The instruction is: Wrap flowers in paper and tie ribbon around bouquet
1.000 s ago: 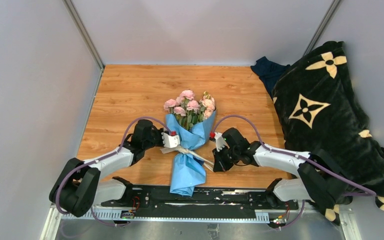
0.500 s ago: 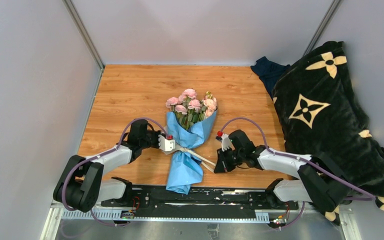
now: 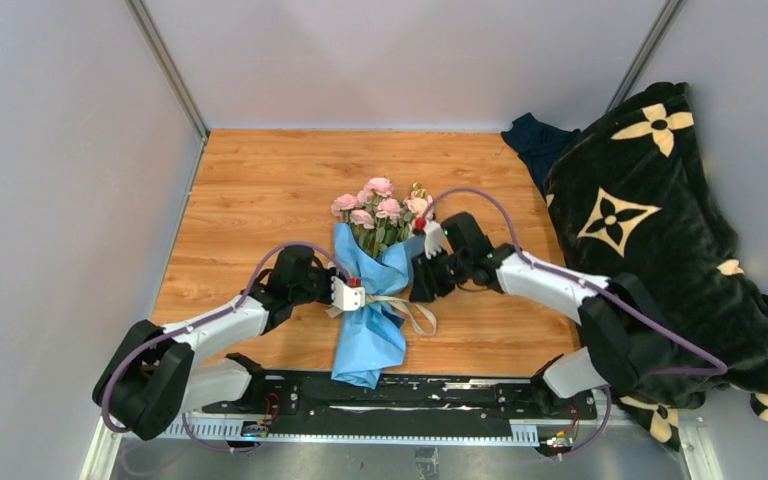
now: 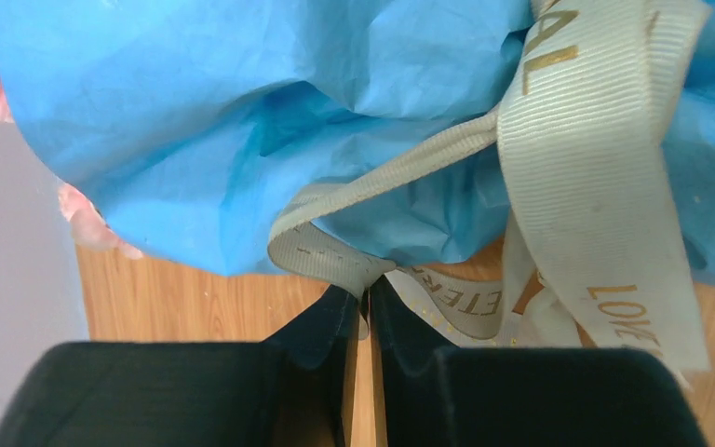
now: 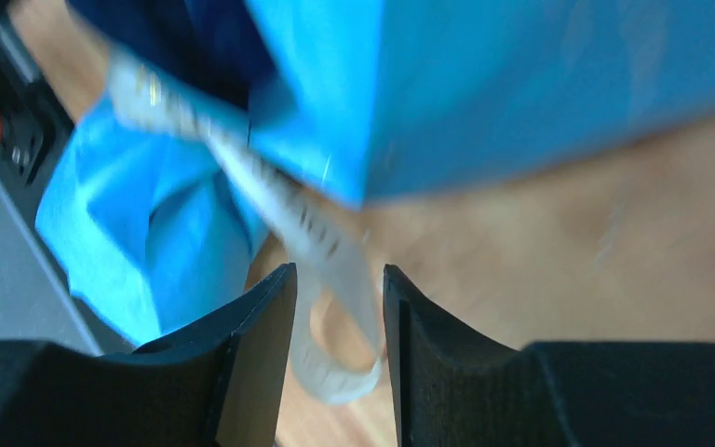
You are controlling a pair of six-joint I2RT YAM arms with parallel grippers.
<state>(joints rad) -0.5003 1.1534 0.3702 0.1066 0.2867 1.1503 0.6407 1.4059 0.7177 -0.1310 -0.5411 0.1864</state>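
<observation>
The bouquet lies in the middle of the wooden table (image 3: 260, 190). Its pink flowers (image 3: 382, 208) point away from me, bundled in light blue paper (image 3: 370, 335). A cream ribbon (image 3: 410, 312) circles the neck, its slack loops lying to the right. My left gripper (image 3: 355, 297) is at the left of the neck. Its jaws (image 4: 365, 291) are nearly together, with a fold of the ribbon (image 4: 596, 168) between the tips under the paper (image 4: 242, 112). My right gripper (image 3: 420, 285) is at the right of the neck, open (image 5: 335, 275). A blurred ribbon loop (image 5: 326, 242) hangs loose between its fingers.
A black blanket (image 3: 650, 220) with cream flower shapes is heaped along the right side. A dark blue cloth (image 3: 535, 140) lies at its far end. Grey walls enclose the table. The black mounting rail (image 3: 400, 395) runs along the near edge.
My right gripper has opened, let go of the ribbon and moved up against the bouquet's neck. The ribbon tails have gone slack. My left gripper has shifted slightly right and nearer.
</observation>
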